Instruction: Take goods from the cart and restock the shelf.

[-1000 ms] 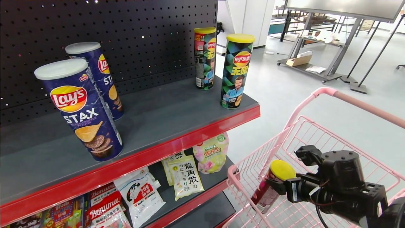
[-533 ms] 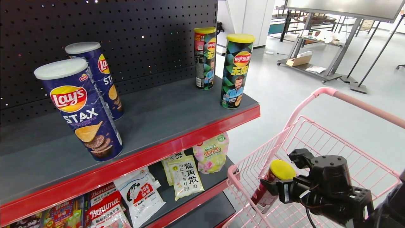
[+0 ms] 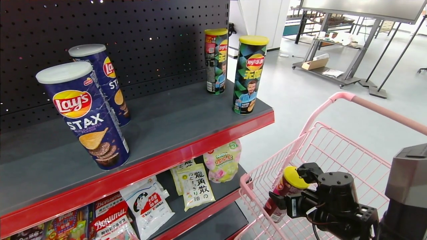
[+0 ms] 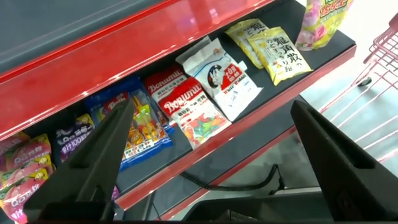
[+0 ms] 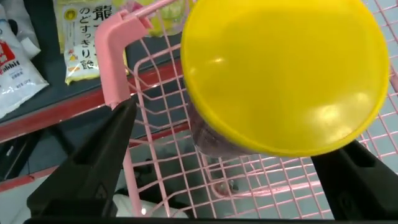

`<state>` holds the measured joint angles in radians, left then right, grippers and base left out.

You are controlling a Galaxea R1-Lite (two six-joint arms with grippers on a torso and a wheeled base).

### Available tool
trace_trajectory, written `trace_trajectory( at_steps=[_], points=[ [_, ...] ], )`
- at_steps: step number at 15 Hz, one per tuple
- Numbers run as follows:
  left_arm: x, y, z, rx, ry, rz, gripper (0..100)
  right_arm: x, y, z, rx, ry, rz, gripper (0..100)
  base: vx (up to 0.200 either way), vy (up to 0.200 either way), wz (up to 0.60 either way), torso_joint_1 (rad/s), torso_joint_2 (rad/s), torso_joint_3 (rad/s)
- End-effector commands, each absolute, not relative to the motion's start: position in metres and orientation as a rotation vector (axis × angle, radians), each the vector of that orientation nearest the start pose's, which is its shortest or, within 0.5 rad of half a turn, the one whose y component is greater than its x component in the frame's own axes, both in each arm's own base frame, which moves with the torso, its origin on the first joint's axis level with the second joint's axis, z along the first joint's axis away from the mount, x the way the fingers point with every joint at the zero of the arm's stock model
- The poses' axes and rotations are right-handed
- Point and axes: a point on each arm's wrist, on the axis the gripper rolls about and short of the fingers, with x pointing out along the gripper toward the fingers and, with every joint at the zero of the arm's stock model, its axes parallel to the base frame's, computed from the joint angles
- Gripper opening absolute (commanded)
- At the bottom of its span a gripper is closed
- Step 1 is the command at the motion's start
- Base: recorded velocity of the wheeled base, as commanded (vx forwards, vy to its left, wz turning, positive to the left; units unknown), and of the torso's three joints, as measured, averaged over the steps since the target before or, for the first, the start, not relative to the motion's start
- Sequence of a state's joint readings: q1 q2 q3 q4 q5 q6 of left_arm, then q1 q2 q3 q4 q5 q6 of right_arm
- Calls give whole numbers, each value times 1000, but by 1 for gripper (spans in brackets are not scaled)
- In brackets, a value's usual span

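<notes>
The shelf [image 3: 173, 123] takes up the left of the scene. On its top board two blue cans [image 3: 85, 113] stand at the left and two green cans [image 3: 248, 73] at the far right. The broad middle between them is bare, and I judge that is the room left for restocking. Bags [image 3: 195, 186] lie on the board below.

The cart [image 3: 337, 97] stands near, to the right of the shelf. The right pincer [image 3: 289, 185] is down inside its near left corner, with its fingers spread on either side of the top of a can [image 3: 295, 176]. They have not yet closed on it. The left pincer [image 4: 211, 124] hangs spread and empty in front of the lower board.

The can, which has a yellow lid, stands leaning in the cart's corner. The task seems to be at its start for this can. The grasp is lined up, and the pinch, the lift out of the cart and the placing on the shelf are all left to do.
</notes>
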<state>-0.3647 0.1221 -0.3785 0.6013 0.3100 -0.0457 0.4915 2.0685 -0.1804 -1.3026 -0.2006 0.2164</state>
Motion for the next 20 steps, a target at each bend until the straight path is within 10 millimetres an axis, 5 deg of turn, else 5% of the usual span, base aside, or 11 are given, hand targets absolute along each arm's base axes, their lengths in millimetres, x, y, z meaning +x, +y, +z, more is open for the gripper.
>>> trace_trajectory(
  at_steps=[1,9,10,15,20],
  points=[
    [-46,25,119,70,331,-47,100,218,111,15,5,591,221,100,0,0,0,0,0,0],
    [-46,25,118,72,336,-48,100,237,105,11,21,570,168,100,0,0,0,0,0,0],
    [-46,25,118,72,337,-50,100,239,106,10,22,569,167,0,0,0,0,0,0,0],
    [-46,25,118,71,336,-53,100,237,109,14,12,549,171,0,0,0,0,0,0,0],
    [-45,25,119,70,336,-61,100,216,93,93,-151,249,168,0,0,0,0,0,0,0]
  ],
)
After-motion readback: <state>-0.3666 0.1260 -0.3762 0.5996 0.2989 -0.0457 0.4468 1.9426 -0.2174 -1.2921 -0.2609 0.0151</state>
